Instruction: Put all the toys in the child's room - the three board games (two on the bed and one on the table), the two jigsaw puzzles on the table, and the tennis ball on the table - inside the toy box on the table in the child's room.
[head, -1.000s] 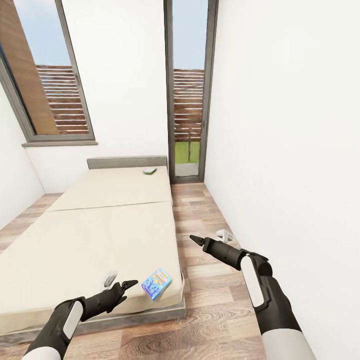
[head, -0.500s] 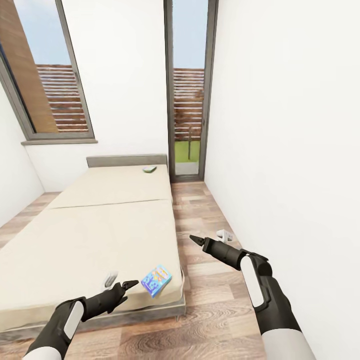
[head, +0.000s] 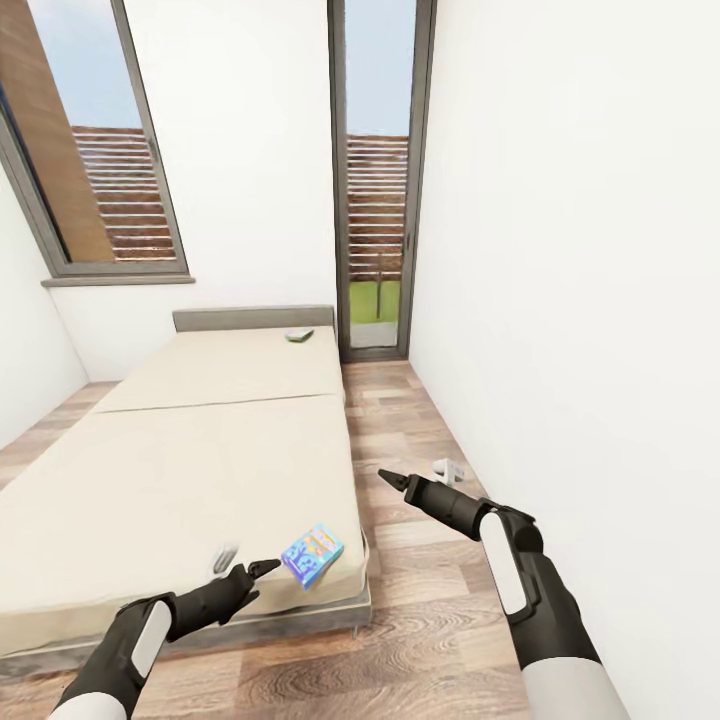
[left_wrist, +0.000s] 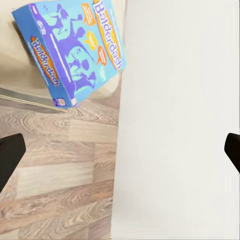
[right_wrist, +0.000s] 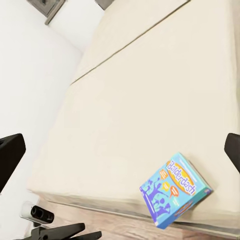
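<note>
A blue board game (head: 312, 555) lies at the near right corner of the bed (head: 180, 470), its corner just over the edge; it also shows as the blue box (left_wrist: 75, 50) and the blue box (right_wrist: 175, 192). A white-and-green board game (head: 299, 335) lies by the grey headboard. My left gripper (head: 243, 563) hangs open just left of the blue box, apart from it. My right gripper (head: 418, 472) is open over the floor to the bed's right. The table, toy box, jigsaw puzzles and tennis ball are out of view.
A strip of wooden floor (head: 400, 430) runs between the bed and the white wall (head: 560, 300) on the right. A tall glass door (head: 375, 200) stands at the far end, and a window (head: 90, 150) at the back left.
The whole picture has shifted a little: the bed and the blue box now sit slightly higher and smaller, so the camera moved. My right arm keeps its pose and my left arm has moved slightly right, both with grippers open.
</note>
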